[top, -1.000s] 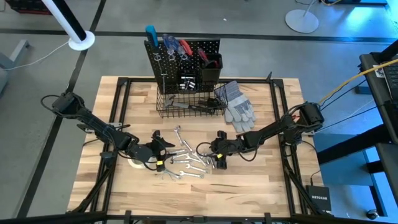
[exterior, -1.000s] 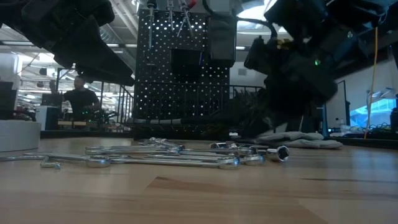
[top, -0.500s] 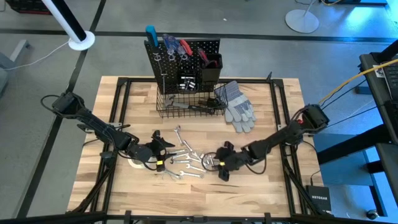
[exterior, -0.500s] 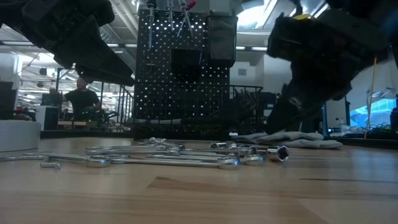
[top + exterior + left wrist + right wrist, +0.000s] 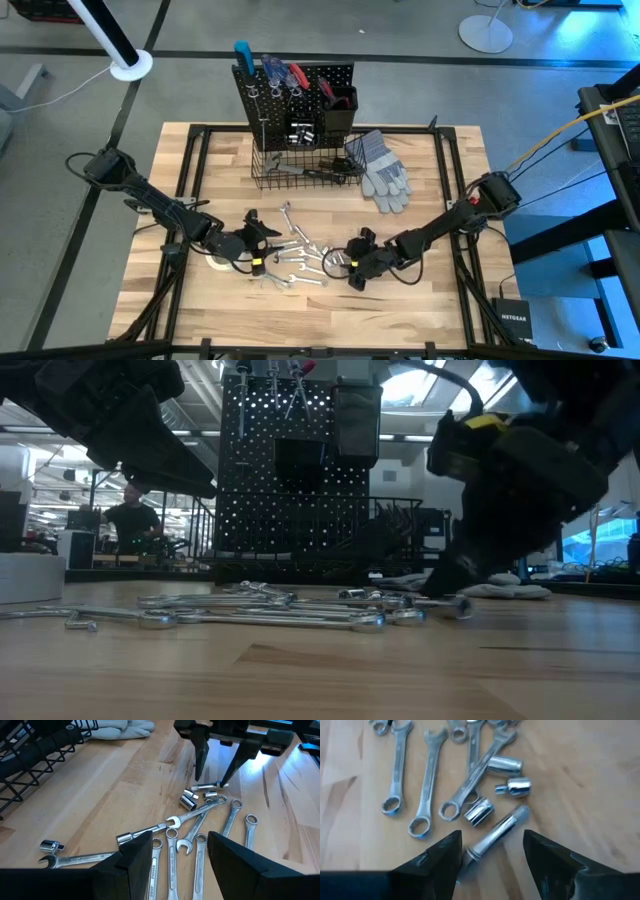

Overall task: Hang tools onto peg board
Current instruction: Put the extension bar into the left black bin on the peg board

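Because the silver extension bar (image 5: 494, 836) lies on the table directly between the right gripper's (image 5: 490, 851) parted, empty jaws, its long axis slanting across the gap, that arm is nearer; the left gripper (image 5: 180, 851), also spread, hangs over the wrenches (image 5: 200, 840).

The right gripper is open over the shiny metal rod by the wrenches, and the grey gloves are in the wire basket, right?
Not quite. The grey gloves lie on the table beside the wire basket, as the high view shows. The rest holds: the right gripper is open over the shiny metal rod by the wrenches.
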`<state>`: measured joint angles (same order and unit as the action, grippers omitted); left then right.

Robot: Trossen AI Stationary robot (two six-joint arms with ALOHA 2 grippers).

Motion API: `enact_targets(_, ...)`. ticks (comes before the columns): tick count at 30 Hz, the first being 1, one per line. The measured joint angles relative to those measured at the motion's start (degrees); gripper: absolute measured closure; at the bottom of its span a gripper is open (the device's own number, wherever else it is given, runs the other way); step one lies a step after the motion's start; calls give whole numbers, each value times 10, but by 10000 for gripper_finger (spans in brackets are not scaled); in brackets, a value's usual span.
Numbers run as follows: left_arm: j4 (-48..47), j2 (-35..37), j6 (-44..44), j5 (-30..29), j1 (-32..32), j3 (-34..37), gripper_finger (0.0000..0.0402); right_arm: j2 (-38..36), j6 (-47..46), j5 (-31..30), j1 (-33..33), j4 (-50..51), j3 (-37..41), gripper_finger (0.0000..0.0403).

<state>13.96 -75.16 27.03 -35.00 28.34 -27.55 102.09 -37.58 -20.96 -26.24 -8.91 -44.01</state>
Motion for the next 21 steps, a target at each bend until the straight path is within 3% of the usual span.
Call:
enact_targets(14,0,0,0,0,0,0,219,8,17,-5,5,58,-2,187)
enact_targets(17,0,0,0,0,0,0,219,12,36,-4,4,58,-2,205)
enact_targets(21,0,0,0,0,0,0,219,12,51,-5,5,61,-1,260)
